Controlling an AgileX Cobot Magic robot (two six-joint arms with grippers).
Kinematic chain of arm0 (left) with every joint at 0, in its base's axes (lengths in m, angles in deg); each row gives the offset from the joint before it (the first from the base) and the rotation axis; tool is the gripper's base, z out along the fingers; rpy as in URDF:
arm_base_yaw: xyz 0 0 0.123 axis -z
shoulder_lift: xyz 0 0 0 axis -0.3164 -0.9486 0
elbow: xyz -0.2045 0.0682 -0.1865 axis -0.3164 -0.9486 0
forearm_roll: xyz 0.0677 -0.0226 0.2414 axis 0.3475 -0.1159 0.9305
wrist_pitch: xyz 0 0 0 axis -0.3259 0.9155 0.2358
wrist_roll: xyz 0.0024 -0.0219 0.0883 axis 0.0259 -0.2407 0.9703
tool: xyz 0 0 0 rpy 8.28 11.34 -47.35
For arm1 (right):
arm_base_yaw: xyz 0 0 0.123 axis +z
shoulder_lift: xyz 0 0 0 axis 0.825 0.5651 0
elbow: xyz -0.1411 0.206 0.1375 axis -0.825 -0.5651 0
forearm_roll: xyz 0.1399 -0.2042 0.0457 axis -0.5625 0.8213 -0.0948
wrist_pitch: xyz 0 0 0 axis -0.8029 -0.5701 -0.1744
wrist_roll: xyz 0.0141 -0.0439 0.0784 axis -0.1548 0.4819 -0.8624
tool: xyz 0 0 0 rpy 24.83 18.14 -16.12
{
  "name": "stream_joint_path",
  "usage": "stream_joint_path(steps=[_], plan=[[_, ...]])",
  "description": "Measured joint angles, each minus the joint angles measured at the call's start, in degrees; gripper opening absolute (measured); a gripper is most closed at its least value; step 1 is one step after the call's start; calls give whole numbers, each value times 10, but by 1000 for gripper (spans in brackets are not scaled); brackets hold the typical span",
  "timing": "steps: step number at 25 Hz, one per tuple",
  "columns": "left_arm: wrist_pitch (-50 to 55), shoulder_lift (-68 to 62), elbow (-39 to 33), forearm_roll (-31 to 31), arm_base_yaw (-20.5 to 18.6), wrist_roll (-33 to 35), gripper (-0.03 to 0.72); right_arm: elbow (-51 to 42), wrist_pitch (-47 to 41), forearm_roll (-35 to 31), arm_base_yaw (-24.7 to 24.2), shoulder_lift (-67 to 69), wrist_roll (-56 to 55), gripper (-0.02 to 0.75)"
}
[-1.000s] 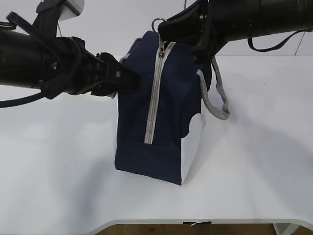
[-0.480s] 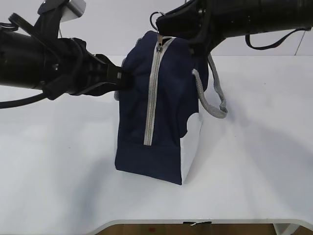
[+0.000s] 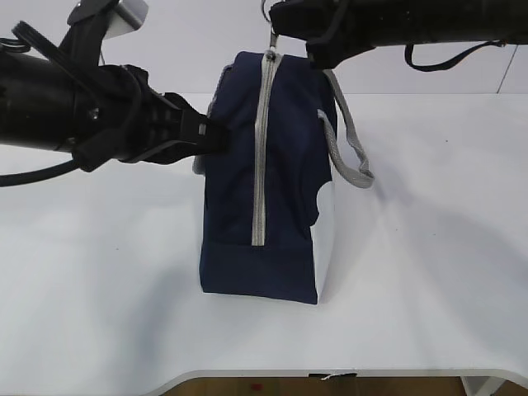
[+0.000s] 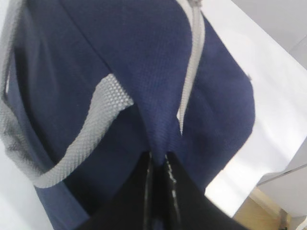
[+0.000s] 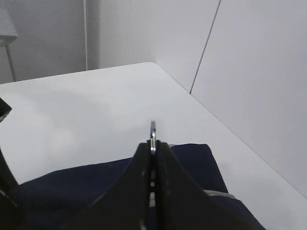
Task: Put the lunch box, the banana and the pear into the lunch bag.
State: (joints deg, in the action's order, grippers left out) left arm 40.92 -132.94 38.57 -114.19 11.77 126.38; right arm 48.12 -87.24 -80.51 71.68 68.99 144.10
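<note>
Item 1, lunch bag [image 3: 260, 177]: navy fabric, standing upright near the middle of my white table [image 3: 429, 272], white side panel [image 3: 327, 239] facing right. The grey zipper [image 3: 261, 148] runs as a closed line from the top of the bag down its front face. One grey strap handle [image 3: 346, 144] hangs in a loop off the bag's right side; a second strap [image 4: 72, 143] crosses the bag's left flank in my left wrist view.

Item 2, left gripper [image 3: 221, 136]: my left arm comes in level from the left of the bag, at the height of its upper half, with the tip pressed into the fabric of the left flank. In the left wrist view the two fingers [image 4: 148, 196] are drawn nearly together with a fold of navy cloth pinched between them.

Item 3, right gripper [image 5: 152, 151]: my right arm reaches in from the upper right, lying almost horizontal above the bag, its tip directly over the bag's top edge. In the right wrist view the fingers [image 5: 141, 158] are closed tight on the metal ring pull [image 5: 153, 132], which stands up thin and edge-on between them, at the top end of the zipper.

Item 4, lunch box, banana, pear: none visible on the table around the bag; with the bag zipped I cannot tell what is inside
</note>
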Motion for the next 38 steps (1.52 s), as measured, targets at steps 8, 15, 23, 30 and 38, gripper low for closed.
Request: stream_joint_path(steps=[8,15,23,30,38], plan=[[16,0,1,5,0,8,-4,19,18,-22,0,38,-7,6],[14,11,1,36,0,10,-4,19,20,51,0,51,-68,6],[11,16,1,45,0,10,-4,49,15,71,0,76,-81,6],[11,16,1,45,0,10,-4,51,8,135,0,87,-112,6],[18,16,1,45,0,10,-4,63,23,141,0,99,-110,6]])
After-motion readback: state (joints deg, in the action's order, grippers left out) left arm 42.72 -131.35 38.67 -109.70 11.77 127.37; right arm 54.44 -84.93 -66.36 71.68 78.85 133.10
